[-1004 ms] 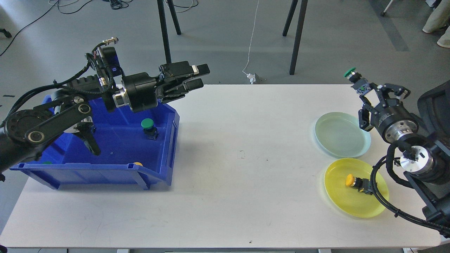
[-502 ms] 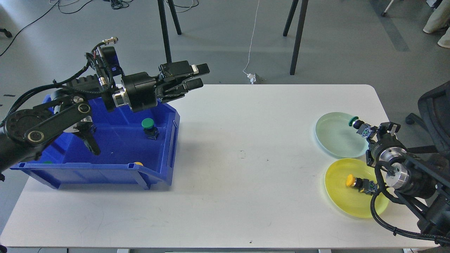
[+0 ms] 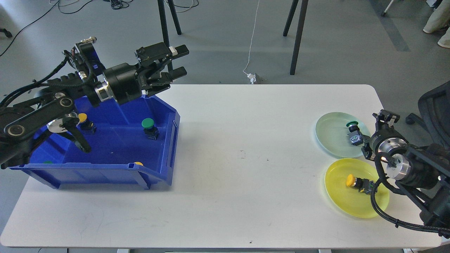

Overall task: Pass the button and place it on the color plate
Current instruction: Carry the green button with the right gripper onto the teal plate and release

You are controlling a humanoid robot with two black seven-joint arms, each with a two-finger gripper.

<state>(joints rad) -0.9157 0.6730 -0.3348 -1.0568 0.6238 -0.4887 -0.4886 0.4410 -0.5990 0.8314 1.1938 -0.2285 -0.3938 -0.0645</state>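
Right gripper (image 3: pixel 369 138): hovering low at the near-right rim of the green plate (image 3: pixel 332 140), its fingers spread wide open. Green button (image 3: pixel 353 131): lying just beside and to the left of this gripper, on the right part of the green plate; whether the fingers are touching its grey body is not clear. It is lying tilted, green cap pointing away from the robot and grey base toward the gripper, so its long axis is running roughly in line with the wrist; in my judgement any withdrawal should be going straight back along that line to avoid knocking it over the rim. Yellow plate (image 3: pixel 355 207): sitting just nearer than the green one, holding a yellow button (image 3: pixel 358 182) on its side, partly under the right arm's cable. Left gripper (image 3: pixel 177 61): well apart from the plates, hanging above the far edge of the bin (image 3: pixel 105 172), fingers standing apart and gripping nothing. Bin contents: a second green button (image 3: pixel 149 127) upright near the right end, another yellow one (image 3: pixel 86 121) at the left, both nearer the left arm by far. Table (image 3: pixel 239 158): white, bearing all of the above.
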